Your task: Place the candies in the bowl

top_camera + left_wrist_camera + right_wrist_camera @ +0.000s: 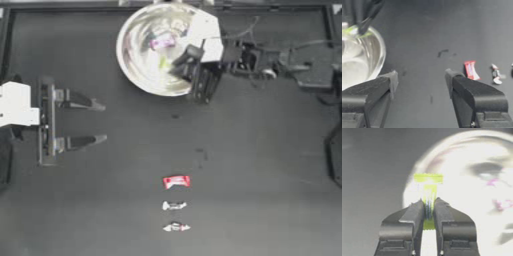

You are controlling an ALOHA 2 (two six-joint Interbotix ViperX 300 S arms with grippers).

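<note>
The shiny bowl point(143, 55) stands at the back middle of the table, with a pink candy point(162, 42) lying inside it. My right gripper point(175, 66) reaches in from the right and hangs over the bowl's inside, shut on the yellow-green candy point(428, 191), whose bow end sticks out past the fingertips. Near the front of the table lie a red candy point(176, 181) and two whitish-silver candies point(174, 205), point(176, 227) in a column. My left gripper point(101, 122) rests at the table's left side, open, holding nothing.
The right arm point(267, 60) stretches across the back right. The bowl's rim point(378, 53) shows in the left wrist view beside the left jaws, with the red candy point(471, 70) farther off.
</note>
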